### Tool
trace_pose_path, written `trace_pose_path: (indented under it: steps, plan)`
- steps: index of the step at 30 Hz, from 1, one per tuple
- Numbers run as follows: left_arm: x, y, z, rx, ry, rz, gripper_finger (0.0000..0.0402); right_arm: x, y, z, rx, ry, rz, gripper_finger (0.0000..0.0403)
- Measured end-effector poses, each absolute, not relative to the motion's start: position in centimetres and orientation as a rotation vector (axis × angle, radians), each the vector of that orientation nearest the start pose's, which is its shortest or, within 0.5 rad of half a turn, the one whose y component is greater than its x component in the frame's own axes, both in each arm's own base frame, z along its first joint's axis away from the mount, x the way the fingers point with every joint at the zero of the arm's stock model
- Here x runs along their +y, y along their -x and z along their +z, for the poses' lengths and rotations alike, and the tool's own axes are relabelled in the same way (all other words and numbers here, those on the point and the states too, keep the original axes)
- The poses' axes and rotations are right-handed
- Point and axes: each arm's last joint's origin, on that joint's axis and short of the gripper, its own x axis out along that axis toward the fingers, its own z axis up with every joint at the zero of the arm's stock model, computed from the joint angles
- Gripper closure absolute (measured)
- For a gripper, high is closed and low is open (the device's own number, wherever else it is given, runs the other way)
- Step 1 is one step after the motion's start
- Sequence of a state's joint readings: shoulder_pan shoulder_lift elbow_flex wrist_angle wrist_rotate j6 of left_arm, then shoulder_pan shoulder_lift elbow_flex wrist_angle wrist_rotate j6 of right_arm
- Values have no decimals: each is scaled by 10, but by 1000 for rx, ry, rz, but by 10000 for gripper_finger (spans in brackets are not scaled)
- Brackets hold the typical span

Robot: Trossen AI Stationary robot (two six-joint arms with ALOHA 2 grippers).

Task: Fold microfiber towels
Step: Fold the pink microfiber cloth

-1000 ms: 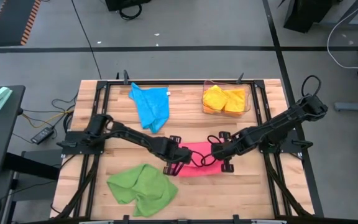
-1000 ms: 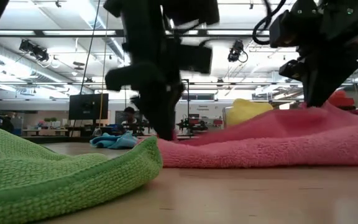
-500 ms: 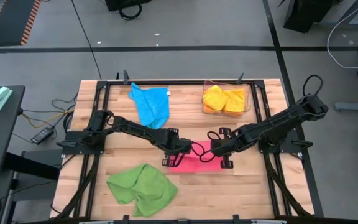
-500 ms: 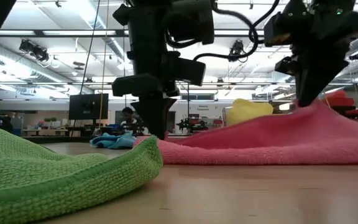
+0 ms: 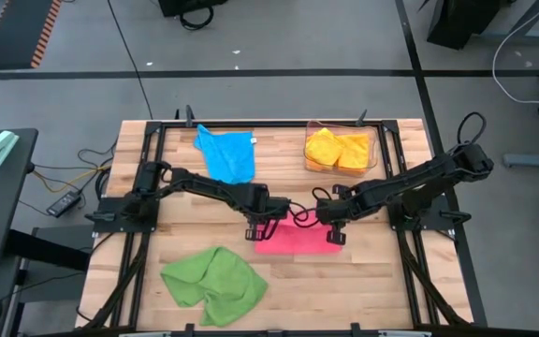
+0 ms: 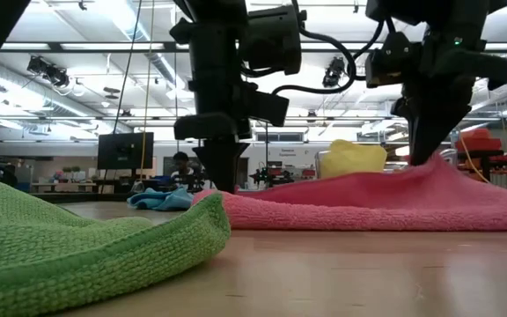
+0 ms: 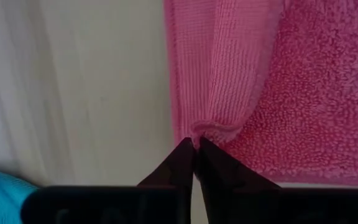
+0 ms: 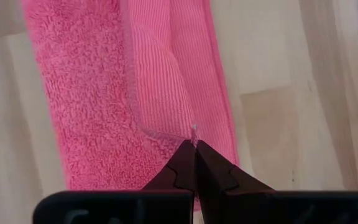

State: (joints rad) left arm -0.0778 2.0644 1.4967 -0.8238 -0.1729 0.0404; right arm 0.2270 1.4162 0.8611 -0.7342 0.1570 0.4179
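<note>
A pink microfiber towel (image 5: 293, 240) lies folded over on the wooden table (image 5: 382, 281), between my two grippers. My left gripper (image 5: 254, 227) is shut on its far left corner and my right gripper (image 5: 335, 229) is shut on its far right corner. In the low view the towel (image 6: 368, 207) rises to a peak at the right gripper (image 6: 422, 158). The left gripper (image 6: 222, 185) stands at its other end. A green towel (image 5: 213, 284) lies crumpled at the near left. A blue towel (image 5: 228, 156) lies at the far side. My left gripper pinches a corner of the pink towel's upper, ribbed layer (image 7: 199, 132) between its two fingertips, coming from above and pointing down. The corner puckers at the tips. The rest lies on the fluffy lower layer (image 7: 328, 106). My right gripper pinches the other corner of the upper, ribbed layer (image 8: 185, 127) between its fingertips, from above and pointing down. That corner is held a little above the table and the cloth slopes down from it.
A clear bin (image 5: 372, 140) at the far right holds yellow and orange towels (image 5: 337, 150). Black frame rails (image 5: 148, 187) run along the table's left and right sides. Bare wood shows near the front right (image 5: 363, 290).
Both grippers have moved toward the table's far edge, staying shut and carrying the pink towel's two corners with them. The upper layer has been drawn over the lower one, so the towel now lies as a narrower band. Its peak at the right gripper has sunk.
</note>
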Motion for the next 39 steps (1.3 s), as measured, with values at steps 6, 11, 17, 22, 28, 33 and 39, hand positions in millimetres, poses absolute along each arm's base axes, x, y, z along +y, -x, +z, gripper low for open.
trace_pose_path:
  steps: [6, 11, 17, 22, 28, 33, 39]
  plan:
    - [-26, -400, 160, 1385, -172, 60, 389, 48, -240, 189, 1249, -115, -208, 385]
    - [-26, -399, 160, 1390, -157, 70, 388, 42, -235, 181, 1278, -131, -241, 341]
    - [-26, -403, 157, 1366, -105, 112, 365, 31, -228, 169, 1312, -170, -303, 284]
    - [-29, -404, 148, 1388, -94, 122, 369, 24, -228, 168, 1316, -178, -323, 263]
    - [-29, -406, 144, 1386, -72, 142, 359, 16, -221, 166, 1394, -169, -355, 260]
    - [-28, -405, 143, 1388, -68, 152, 332, 11, -214, 166, 1468, -178, -399, 260]
    - [-28, -405, 143, 1380, -77, 200, 291, 19, -217, 171, 1402, -154, -319, 260]
